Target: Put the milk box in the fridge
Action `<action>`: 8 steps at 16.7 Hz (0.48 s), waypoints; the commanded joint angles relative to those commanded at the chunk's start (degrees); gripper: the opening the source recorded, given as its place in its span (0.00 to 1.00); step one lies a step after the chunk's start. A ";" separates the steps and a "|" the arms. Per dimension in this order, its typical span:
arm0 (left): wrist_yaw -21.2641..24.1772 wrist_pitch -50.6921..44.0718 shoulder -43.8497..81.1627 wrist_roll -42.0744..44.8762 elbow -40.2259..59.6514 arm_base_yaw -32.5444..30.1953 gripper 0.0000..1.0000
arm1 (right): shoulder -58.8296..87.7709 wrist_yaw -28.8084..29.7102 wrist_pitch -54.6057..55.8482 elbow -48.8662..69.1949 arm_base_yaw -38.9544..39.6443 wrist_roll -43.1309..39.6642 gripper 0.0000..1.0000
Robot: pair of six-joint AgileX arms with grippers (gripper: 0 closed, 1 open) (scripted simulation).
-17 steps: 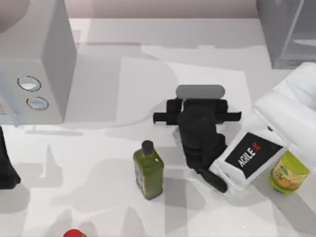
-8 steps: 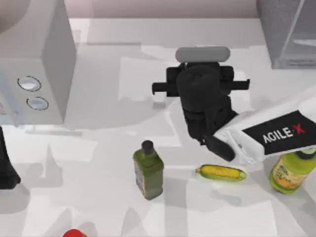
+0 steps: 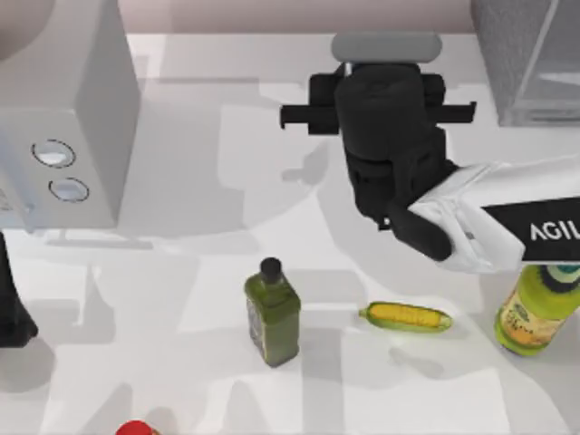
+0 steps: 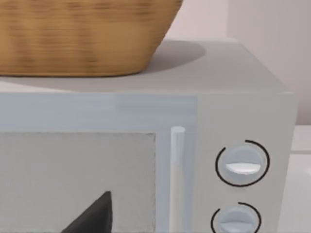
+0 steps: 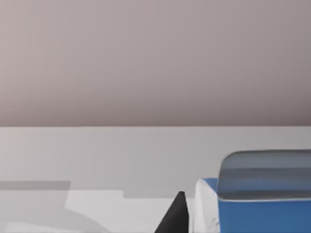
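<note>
Right hand (image 3: pixel 388 68) is carrying the milk box (image 5: pixel 257 199), fingers closed on it, above the worktop's (image 3: pixel 181 272) back edge. Next: swinging right into the fridge (image 3: pixel 526 54). Left arm is idling by the microwave (image 4: pixel 146 145).

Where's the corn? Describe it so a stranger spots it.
On the table, find the dark-green square bottle and the pale-green bottle at the right edge. The corn lies between them, flat where they stand, yellow with green ends.

right gripper (image 3: pixel 385 54) carried farther back, corn uncovered
</note>
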 joint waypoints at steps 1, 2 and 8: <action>0.00 0.00 0.00 0.00 0.00 0.00 1.00 | 0.00 0.00 0.00 0.00 0.00 0.00 0.00; 0.00 0.00 0.00 0.00 0.00 0.00 1.00 | 0.18 0.01 0.16 -0.12 -0.10 0.09 0.00; 0.00 0.00 0.00 0.00 0.00 0.00 1.00 | -6.88 -3.16 -3.60 -6.30 -3.70 -1.92 0.00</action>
